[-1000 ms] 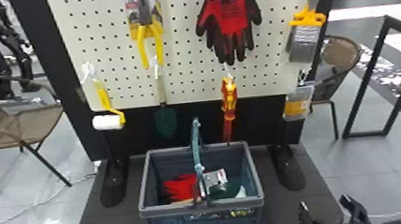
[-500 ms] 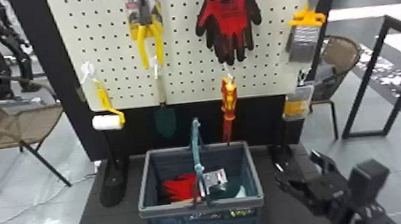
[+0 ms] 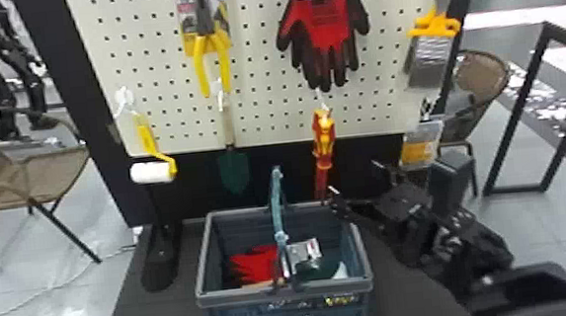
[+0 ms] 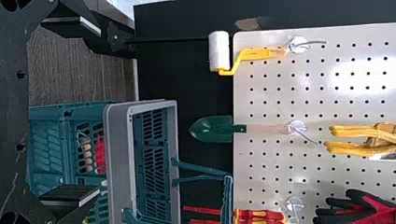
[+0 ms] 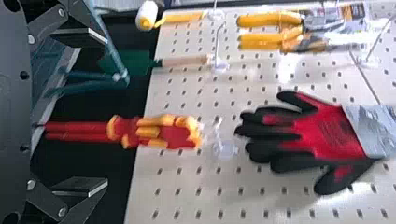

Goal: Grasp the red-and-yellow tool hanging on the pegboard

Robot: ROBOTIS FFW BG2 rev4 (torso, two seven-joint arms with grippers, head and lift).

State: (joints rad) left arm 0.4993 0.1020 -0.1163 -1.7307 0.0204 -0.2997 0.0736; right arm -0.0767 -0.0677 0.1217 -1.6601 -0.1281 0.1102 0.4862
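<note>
The red-and-yellow tool (image 3: 323, 148) hangs upright from a hook at the pegboard's (image 3: 266, 102) lower edge, centre frame, under the red-and-black glove (image 3: 322, 32). The right gripper (image 3: 348, 205), fingers spread, sits just lower right of its tip, beside the basket (image 3: 240, 294). The left gripper (image 4: 100, 109) is spread too. Card labels are too blurred to read.

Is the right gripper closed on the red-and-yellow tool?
No, the right gripper is wide open; the red-and-yellow tool hangs free on the pegboard.
</note>
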